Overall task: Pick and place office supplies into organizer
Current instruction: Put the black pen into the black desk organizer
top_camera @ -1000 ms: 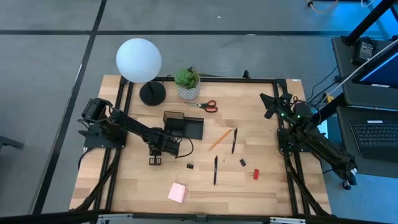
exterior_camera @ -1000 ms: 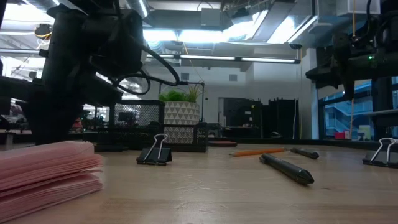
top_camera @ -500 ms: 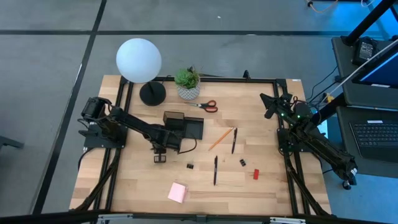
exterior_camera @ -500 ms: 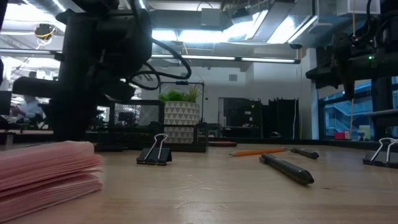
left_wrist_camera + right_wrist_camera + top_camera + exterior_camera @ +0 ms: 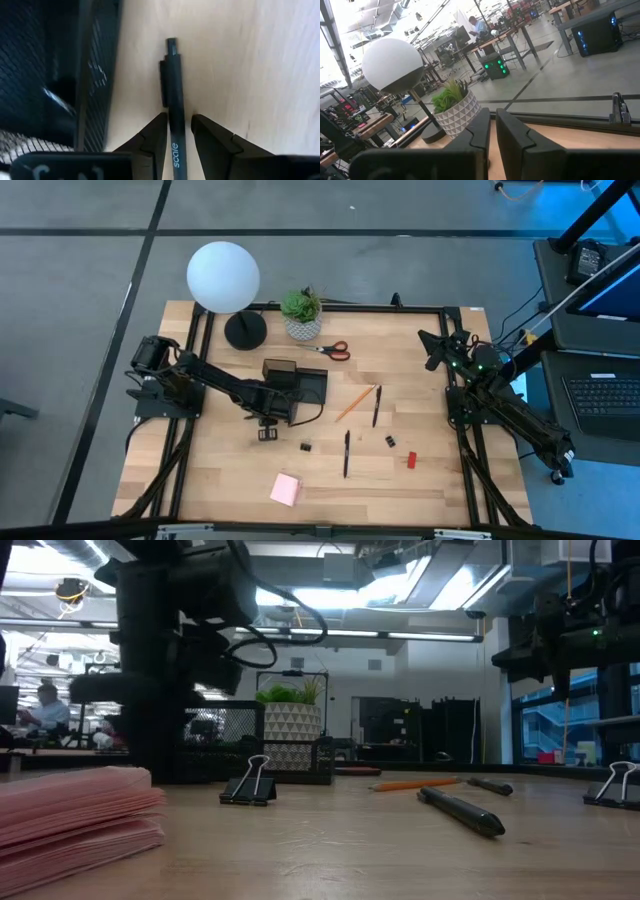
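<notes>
The left gripper (image 5: 176, 132) is part open around a black pen (image 5: 173, 100), with the organizer (image 5: 60, 75) just beside it. Beyond it, loose on the table, lie a clip (image 5: 306, 447), two more pens (image 5: 346, 453), the pencil (image 5: 354, 402), sticky-note pad (image 5: 285, 489) and scissors (image 5: 334, 349): most work remains. The right gripper (image 5: 492, 131), fingers nearly together and empty, waits far off.

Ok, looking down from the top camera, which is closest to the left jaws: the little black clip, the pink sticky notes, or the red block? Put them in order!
From the left gripper:
1. Black clip, just toward the right arm's side.
2. Pink sticky notes, near the table's front edge.
3. Red block, far over on the right arm's side.
</notes>
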`<state>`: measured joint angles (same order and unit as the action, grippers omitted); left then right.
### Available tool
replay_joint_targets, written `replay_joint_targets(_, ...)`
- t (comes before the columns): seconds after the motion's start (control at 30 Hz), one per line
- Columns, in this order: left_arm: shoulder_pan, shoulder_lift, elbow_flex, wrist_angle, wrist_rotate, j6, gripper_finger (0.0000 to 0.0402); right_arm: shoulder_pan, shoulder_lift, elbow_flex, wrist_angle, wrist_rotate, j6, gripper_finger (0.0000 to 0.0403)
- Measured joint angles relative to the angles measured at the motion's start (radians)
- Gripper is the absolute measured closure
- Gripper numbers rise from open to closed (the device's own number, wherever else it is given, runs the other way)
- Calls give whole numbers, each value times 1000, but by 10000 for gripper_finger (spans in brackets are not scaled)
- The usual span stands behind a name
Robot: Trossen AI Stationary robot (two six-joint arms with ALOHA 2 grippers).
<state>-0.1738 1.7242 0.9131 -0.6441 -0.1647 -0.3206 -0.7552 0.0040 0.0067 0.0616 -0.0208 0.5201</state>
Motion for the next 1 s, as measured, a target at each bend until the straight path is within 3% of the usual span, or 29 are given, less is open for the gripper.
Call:
replay_joint_targets(0.6,1,3,-5,73,-23,-16,311,0,0,0,0,0,1,368)
replay_joint_targets(1.0,-6,-7,-51,96,-17,40,372,0,0,0,0,0,0,368)
